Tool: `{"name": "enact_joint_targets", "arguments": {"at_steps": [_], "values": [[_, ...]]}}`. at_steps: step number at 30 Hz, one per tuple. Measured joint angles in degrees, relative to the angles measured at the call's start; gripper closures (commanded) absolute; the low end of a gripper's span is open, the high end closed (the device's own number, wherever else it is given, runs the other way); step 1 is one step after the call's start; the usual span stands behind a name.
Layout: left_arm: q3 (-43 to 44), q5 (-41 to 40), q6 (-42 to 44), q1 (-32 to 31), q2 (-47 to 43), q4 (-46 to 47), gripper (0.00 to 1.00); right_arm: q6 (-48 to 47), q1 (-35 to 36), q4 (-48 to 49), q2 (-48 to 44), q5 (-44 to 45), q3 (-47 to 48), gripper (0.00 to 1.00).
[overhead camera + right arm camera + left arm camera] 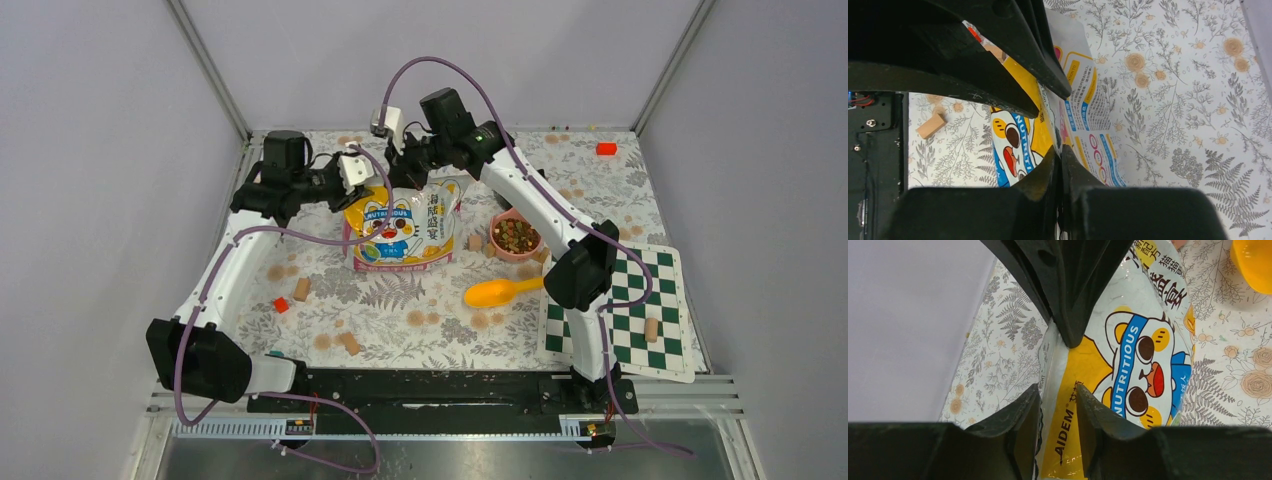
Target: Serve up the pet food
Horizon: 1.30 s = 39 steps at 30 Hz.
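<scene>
**Bag pinched at its top edge, kibble already in the bowl**

The right fingers (1040, 182) are clamped on the top edge of the bag (400, 232). The left fingers (1015, 435) stand apart astride that same edge without pinching it. The pet food (516, 236) sits in a pink bowl (512, 257) just right of the bag. With only one pinch, the glossy bag may twist or slip and spill onto the bench (420, 300). Wooden cubes (301, 289) lie around the bag, one between it and the bowl. A yellow scoop (497, 292) lies nearer the arms' bases than the bag, and a chessboard (640, 330) is well to its right.
</scene>
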Motion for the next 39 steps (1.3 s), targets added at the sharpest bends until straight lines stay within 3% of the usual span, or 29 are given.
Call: {"name": "enact_joint_targets", "arguments": {"at_steps": [4,7,16,30,35,39], "values": [[0.7,0.0,-0.2,-0.8,0.9,0.0,0.69,-1.2,0.0,-0.7,0.0,-0.7,0.2,1.0],[1.2,-0.5,-1.0,-1.8,1.9,0.0,1.0,-2.3,0.0,-1.0,0.0,-1.5,0.2,1.0],[1.2,-3.3,-0.5,-2.0,1.7,-0.3,1.0,-6.5,0.2,-2.3,0.0,-0.7,0.2,0.99],[-3.9,5.4,0.3,4.2,-2.5,2.3,1.0,-11.7,0.6,-4.7,-1.9,0.0,-1.1,0.92],[-3.9,5.2,0.6,6.1,-2.8,1.1,1.0,-14.6,-0.6,-5.6,-5.5,5.1,-4.7,0.89],[-3.9,4.4,1.2,8.6,-2.9,0.3,1.0,-16.2,-5.2,-9.5,-9.6,9.3,-6.9,0.93]]}}
